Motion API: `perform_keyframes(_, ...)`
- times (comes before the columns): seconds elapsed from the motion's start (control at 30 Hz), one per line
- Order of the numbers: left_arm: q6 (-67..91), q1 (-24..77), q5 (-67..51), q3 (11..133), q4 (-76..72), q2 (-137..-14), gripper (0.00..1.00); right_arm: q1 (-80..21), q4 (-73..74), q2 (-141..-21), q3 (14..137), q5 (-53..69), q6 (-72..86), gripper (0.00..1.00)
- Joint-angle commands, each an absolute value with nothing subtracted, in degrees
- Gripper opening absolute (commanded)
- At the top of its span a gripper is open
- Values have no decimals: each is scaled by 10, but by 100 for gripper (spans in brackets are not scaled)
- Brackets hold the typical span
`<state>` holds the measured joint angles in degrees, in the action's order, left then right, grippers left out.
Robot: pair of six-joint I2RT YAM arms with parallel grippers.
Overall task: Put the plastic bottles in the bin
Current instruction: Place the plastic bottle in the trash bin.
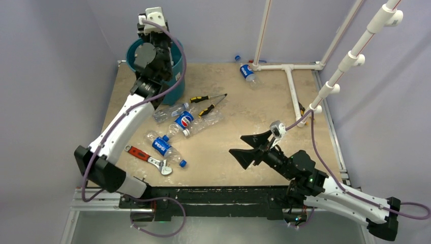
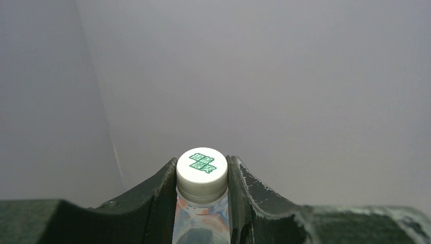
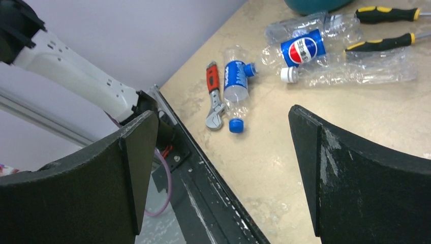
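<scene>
My left gripper (image 2: 202,178) is shut on the neck of a clear bottle with a white, green-printed cap (image 2: 202,168), facing the grey wall. In the top view its wrist (image 1: 152,35) is over the teal bin (image 1: 175,63) and hides the fingers. My right gripper (image 1: 252,147) is open and empty above the table's front right. Loose bottles lie left of centre: a Pepsi one (image 1: 184,120), a second Pepsi one (image 1: 162,146), a clear one (image 1: 170,112) and a crushed clear one (image 1: 209,121). Another Pepsi bottle (image 1: 247,71) lies at the back. The right wrist view shows the Pepsi bottles (image 3: 235,79) (image 3: 302,48).
Two yellow-and-black screwdrivers (image 1: 207,97) (image 1: 212,107) lie beside the bottle cluster. A red-handled wrench (image 1: 147,157) lies near the front left. A white pipe frame (image 1: 292,86) stands at the back right.
</scene>
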<state>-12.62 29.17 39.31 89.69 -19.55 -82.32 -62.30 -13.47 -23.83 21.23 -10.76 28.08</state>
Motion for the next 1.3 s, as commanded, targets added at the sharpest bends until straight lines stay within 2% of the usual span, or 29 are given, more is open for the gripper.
perform_keyframes(0.0, -82, 226, 366, 916, -264, -865, 0, -623, -134, -237, 196, -98, 286, 99)
perform_keyframes(0.23, -71, 195, 370, 938, -266, -947, 0, -623, -117, -222, 158, -100, 304, 99)
perform_keyframes(0.5, -11, 195, 395, 866, -254, -957, 0, -623, -102, -225, 170, -136, 299, 99)
perform_keyframes(0.53, -11, 195, 402, 860, -255, -958, 6, -623, -103, -232, 172, -136, 300, 99)
perform_keyframes(0.63, -14, 195, 413, 852, -260, -953, 74, -623, -97, -255, 187, -129, 299, 99)
perform_keyframes(0.67, -13, 195, 413, 852, -260, -948, 88, -623, -96, -262, 191, -130, 298, 99)
perform_keyframes(0.7, -11, 195, 413, 854, -256, -940, 92, -623, -96, -268, 194, -130, 298, 99)
perform_keyframes(0.97, 102, 196, 401, 900, -59, -833, 99, -623, -134, -298, 195, -129, 302, 99)
perform_keyframes(1.17, 261, 196, 301, 763, 50, -660, 99, -623, -203, -333, 179, -177, 357, 99)
perform_keyframes(1.27, 276, 197, 179, 699, 80, -559, 99, -623, -252, -367, 168, -183, 372, 99)
